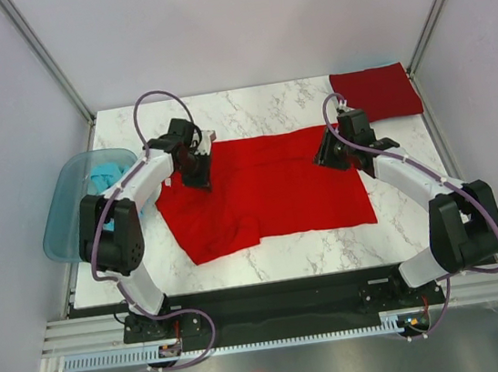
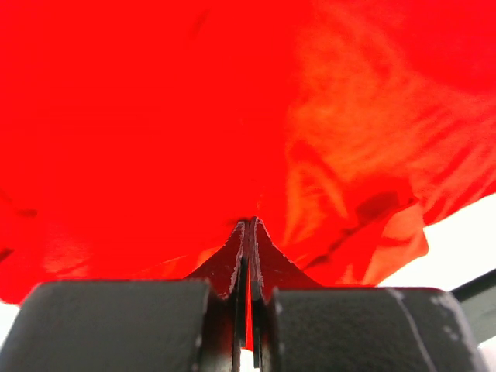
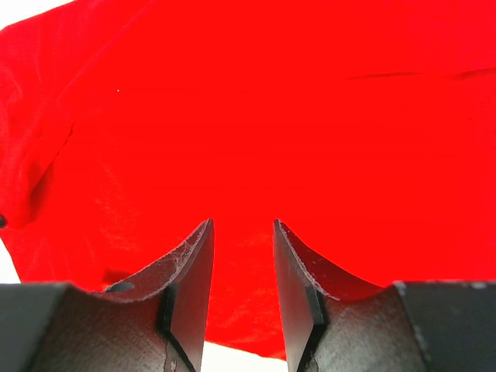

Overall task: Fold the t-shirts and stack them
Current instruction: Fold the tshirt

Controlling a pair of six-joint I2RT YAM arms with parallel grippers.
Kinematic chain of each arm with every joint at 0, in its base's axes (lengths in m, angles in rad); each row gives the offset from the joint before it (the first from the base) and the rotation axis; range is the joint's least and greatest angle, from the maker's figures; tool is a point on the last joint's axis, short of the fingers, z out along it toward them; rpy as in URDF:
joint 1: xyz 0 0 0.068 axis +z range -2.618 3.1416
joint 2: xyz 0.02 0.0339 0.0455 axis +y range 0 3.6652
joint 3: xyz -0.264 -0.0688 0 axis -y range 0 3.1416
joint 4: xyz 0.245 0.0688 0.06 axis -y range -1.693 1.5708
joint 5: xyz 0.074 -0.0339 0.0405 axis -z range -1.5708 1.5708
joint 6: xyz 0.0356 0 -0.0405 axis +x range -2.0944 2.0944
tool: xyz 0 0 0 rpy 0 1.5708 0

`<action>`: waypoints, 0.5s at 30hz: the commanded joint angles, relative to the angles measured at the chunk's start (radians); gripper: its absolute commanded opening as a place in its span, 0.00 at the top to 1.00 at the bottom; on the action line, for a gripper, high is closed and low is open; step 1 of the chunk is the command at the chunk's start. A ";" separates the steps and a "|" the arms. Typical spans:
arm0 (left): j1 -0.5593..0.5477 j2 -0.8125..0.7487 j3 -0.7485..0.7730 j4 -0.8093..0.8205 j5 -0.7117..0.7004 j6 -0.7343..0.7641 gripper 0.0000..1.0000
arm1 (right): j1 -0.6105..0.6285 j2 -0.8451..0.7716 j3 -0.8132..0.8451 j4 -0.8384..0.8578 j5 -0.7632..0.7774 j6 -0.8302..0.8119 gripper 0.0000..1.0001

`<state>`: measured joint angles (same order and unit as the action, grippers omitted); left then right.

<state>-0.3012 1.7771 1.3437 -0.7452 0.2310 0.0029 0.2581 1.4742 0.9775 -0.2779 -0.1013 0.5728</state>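
The marble table (image 1: 276, 248) bears the bright red t-shirt (image 1: 273, 192), spread flat across its middle. The blue tub (image 1: 62, 215) at the left edge holds the teal t-shirt (image 1: 106, 179), and the folded crimson t-shirt (image 1: 374, 91) lies at the far right corner. The left gripper (image 2: 249, 225) is shut above the red shirt's left part. The right gripper (image 3: 242, 229) stands at the shirt's far right edge, jaws apart.

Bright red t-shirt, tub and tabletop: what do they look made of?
The bright red t-shirt: soft matte cloth, probably a cotton knit; it wrinkles and drapes. The tub: smooth translucent blue plastic, judging by its see-through tinted wall. The tabletop: white with grey veins, either marble or a printed laminate; I cannot tell which.
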 commanded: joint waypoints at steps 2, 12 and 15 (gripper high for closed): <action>-0.039 -0.045 -0.043 0.017 0.016 -0.102 0.98 | 0.000 -0.014 -0.016 0.039 -0.020 0.001 0.56; -0.085 -0.093 -0.095 0.018 0.131 -0.118 0.74 | -0.002 -0.012 -0.023 0.034 -0.006 -0.014 0.56; -0.085 -0.110 -0.084 0.017 0.235 -0.100 0.72 | 0.000 -0.006 -0.017 0.034 -0.011 -0.001 0.56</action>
<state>-0.3851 1.7340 1.2404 -0.7452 0.3325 -0.0860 0.2581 1.4742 0.9558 -0.2684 -0.1089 0.5716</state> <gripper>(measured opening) 0.278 0.444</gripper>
